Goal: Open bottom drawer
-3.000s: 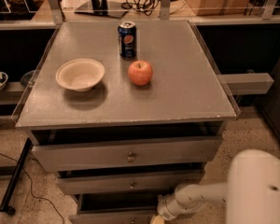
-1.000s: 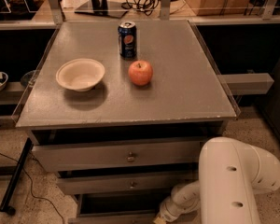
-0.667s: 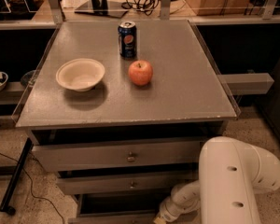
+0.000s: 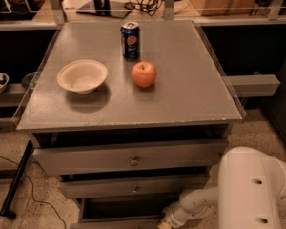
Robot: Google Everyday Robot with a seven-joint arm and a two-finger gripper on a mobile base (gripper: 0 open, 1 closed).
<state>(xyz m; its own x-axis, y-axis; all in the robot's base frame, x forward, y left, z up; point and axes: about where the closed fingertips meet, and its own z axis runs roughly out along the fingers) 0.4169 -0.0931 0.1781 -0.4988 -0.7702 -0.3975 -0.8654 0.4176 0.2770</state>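
Camera view: grey cabinet top [image 4: 190, 89] carries a bowl [image 4: 82, 76], an apple [image 4: 143, 74] and a can [image 4: 130, 40]; speckled floor [image 4: 40, 199] lies around the cabinet. The bottom drawer [image 4: 115, 223] sits lowest in the cabinet, its front running left-right. The gripper [image 4: 162, 224] is low at the cabinet's right, by that front's right end. Its grip state cannot be told. The drawer lies just to its left.

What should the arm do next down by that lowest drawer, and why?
Probably a short, straight pull outward, toward the camera. The gripper sits low at the right end of the bottom drawer, whose front looks only partly out, with a dark gap showing behind it. A little more travel would likely open it properly.
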